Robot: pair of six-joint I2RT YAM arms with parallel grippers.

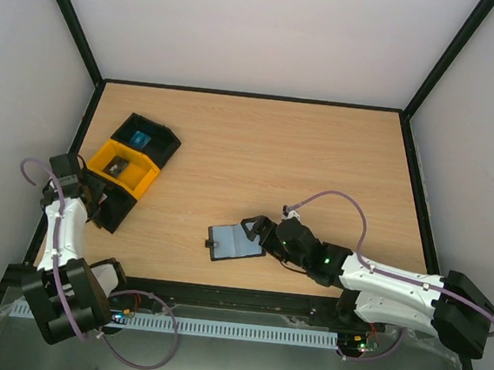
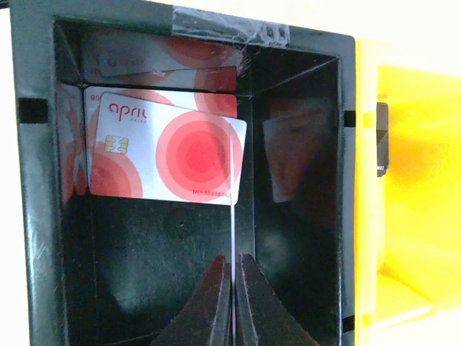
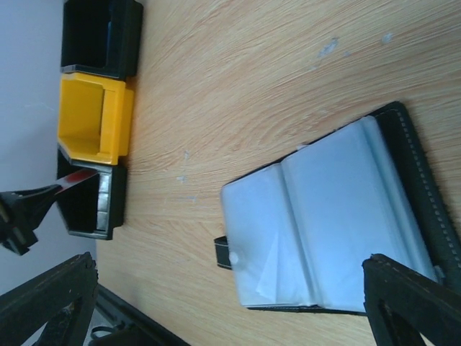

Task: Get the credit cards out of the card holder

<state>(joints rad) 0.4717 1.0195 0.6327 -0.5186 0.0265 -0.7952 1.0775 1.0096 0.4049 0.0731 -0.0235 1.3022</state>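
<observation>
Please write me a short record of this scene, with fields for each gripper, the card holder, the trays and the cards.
left gripper: shut on a thin card, held edge-on over the near black tray
right gripper: open, at the card holder, contact unclear
card holder: lies open on the table, pale inner faces up
near black tray: holds a red and white card
yellow tray: small dark item, too small to tell
far black tray: blue card inside

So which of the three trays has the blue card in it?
The black tray at the far end of the row, beyond the yellow tray. The near black tray has the left gripper at it, pinching a red card.
</observation>
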